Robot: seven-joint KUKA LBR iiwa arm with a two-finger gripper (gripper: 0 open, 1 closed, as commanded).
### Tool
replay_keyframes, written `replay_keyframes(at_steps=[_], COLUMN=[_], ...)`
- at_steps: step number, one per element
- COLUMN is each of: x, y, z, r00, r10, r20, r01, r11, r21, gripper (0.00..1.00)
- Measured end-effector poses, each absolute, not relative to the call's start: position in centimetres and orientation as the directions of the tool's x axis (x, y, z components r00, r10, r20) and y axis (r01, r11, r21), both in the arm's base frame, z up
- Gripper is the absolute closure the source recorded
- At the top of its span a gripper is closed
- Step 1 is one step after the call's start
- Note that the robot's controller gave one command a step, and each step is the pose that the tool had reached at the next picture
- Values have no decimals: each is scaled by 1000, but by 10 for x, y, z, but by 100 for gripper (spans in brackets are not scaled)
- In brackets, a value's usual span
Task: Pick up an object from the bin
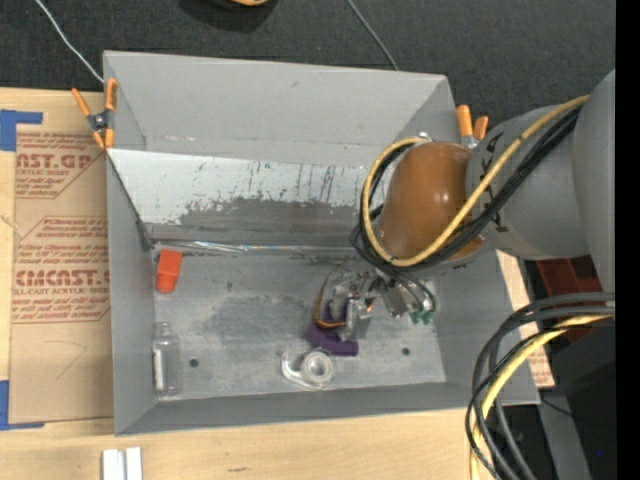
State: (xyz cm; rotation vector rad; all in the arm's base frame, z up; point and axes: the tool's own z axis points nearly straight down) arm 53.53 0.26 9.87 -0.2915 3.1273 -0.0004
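On my feed, at the far left of the bin (260, 108) floor, I see a small orange block (167, 270) near the wall. Below it, in the near left corner, a clear little bottle (163, 356) lies by itself. Toward the middle, a clear ring of tape (310, 368) rests by the front wall. Just beside it, up and right, lies a flat purple piece (334, 342). The gripper (350, 308) sits low directly over that purple piece; I cannot tell whether it is wide or narrow. Right of it rises the arm's orange cover (425, 203), looped with cables.
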Motion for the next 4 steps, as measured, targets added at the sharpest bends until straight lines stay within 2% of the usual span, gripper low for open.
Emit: replay_keyframes(at_steps=[1,2,3,4], x=[535,529,529,525], y=[3,2,2,3], z=[99,191,191,304], r00=[-983,-985,-985,-991], r10=[-185,-175,-175,-135], r20=[-1,-2,-2,-5], r01=[-185,-175,-175,-135], r11=[983,985,985,991], r21=[0,-1,-1,-1], gripper=[100,100,100,100])
